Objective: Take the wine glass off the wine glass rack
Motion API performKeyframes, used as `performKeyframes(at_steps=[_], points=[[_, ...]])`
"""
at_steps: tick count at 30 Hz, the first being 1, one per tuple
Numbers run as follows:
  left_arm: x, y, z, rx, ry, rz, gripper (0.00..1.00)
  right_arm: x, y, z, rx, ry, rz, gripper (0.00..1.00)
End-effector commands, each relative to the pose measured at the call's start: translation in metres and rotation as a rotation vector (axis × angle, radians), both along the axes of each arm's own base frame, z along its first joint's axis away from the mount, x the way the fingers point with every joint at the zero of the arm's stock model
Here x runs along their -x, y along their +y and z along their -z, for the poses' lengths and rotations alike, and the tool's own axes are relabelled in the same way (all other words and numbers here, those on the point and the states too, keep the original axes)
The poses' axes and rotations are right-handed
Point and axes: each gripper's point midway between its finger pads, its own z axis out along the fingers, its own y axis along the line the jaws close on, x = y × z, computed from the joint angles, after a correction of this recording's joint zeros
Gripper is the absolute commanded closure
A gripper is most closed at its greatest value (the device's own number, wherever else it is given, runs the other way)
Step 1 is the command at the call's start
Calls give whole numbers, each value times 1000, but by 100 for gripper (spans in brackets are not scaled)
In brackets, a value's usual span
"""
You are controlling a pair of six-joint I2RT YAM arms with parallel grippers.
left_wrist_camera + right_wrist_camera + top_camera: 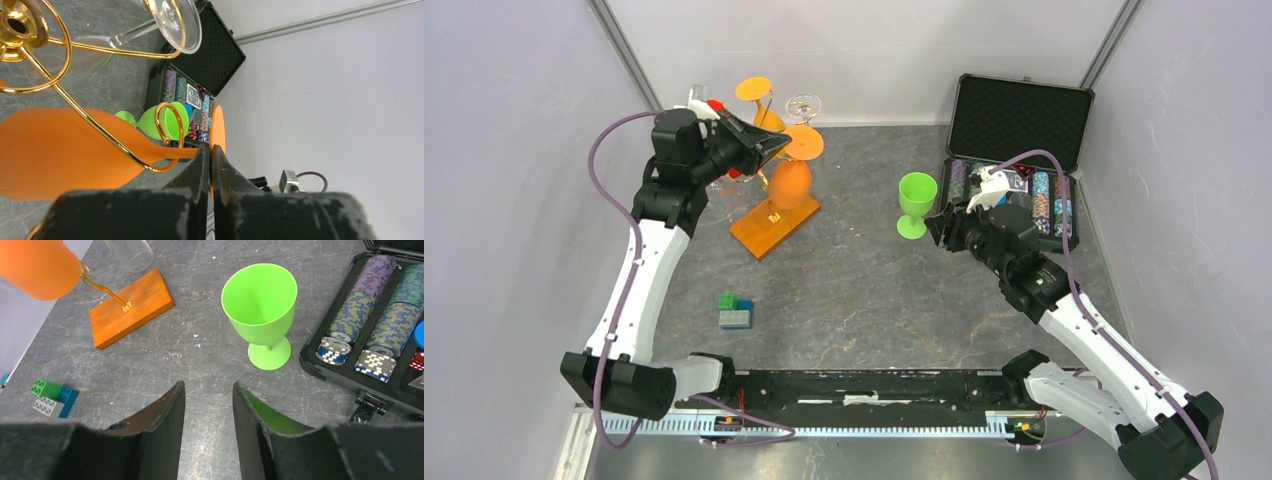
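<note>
We are clamping the left gripper (pixel 210 148) fully closed on the thin stem of the orange wine glass (pixel 790 185), right beside its foot, because that is where the glass is hooked into the wine glass rack (pixel 769 232). The glass is hanging from the rack above the orange base, not yet free. We are judging that drawing it outward along the scroll arm is the next step. The left wrist view is showing us the gold hook (pixel 167 104) curling over the stem and a clear glass (pixel 172 20) hanging alongside, details the overhead view is crowding together. Further right, the green goblet (pixel 916 200) is standing upright on the table (pixel 864 300). We are holding the right gripper (pixel 207 385) about half open and empty just beside it, clear of the work. Only its own wrist view is showing that gap bare.
</note>
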Motion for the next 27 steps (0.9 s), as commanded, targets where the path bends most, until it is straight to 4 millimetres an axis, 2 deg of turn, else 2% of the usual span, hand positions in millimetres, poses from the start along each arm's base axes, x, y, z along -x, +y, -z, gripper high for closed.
performKeyframes(at_steps=[1,6,11,20,27], points=[[17,7,-32,50,-88,10,98,-4,-2,-13,-30,-47,22,55],[14,17,-31,71,-84,-15,98,-5,-1,-13,-33,-45,22,55],[1,23,-28,92,-83,-41,98,-5,-1,-13,-35,-46,25,55],[-31,17,-21,173,-74,-25,98,-6,-2,-11,-31,-45,29,52],[-41,20,-23,164,-82,-50,98,-5,-2,-13,-34,-51,27,46]])
